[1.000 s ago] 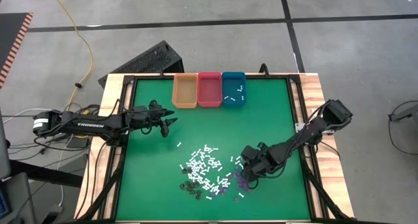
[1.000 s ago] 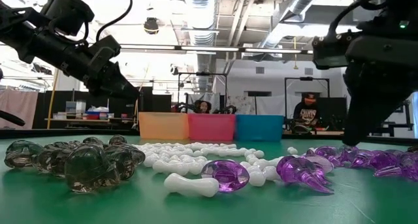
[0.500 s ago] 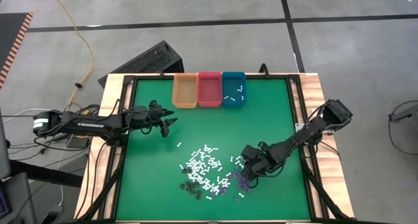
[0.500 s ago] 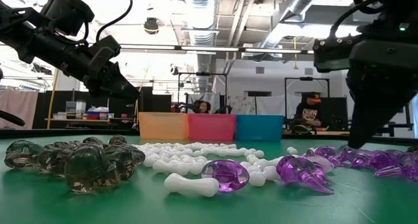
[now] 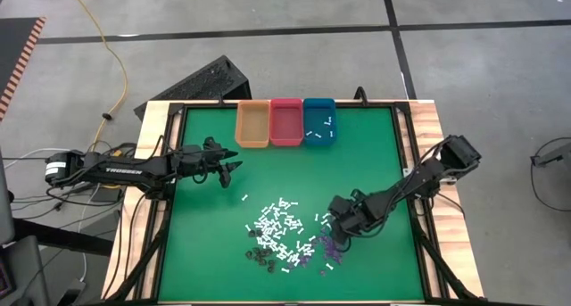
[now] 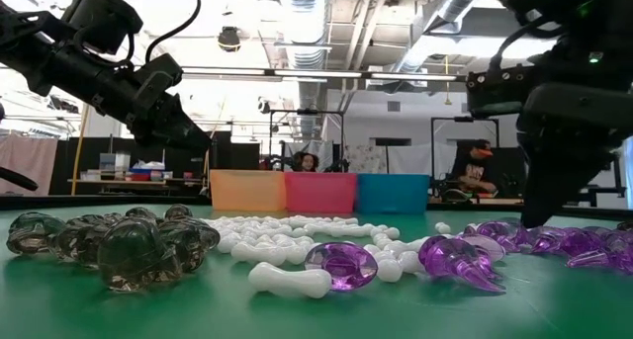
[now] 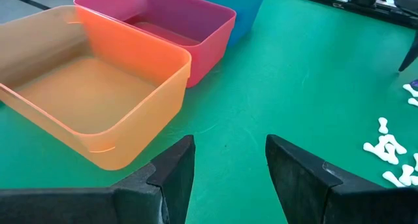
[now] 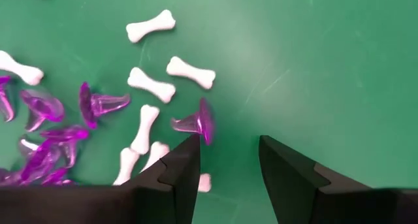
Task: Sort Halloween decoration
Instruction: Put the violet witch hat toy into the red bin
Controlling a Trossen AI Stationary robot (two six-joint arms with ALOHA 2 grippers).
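The Halloween decoration lies in a loose pile on the green mat: white bones, purple pieces and dark pieces. My right gripper points steeply down over the pile's right edge, open, with bare mat between its fingers. One purple piece lies just past one fingertip; whether they touch, I cannot tell. My left gripper hovers open near the orange bin, holding nothing.
Orange, pink and teal bins stand in a row at the mat's far edge; the teal one holds several white pieces. A single white piece lies apart from the pile. Bare mat spreads between bins and pile.
My right gripper has rolled a little about its own pointing line above the purple pieces and stayed open. The pieces on the mat lie as before.
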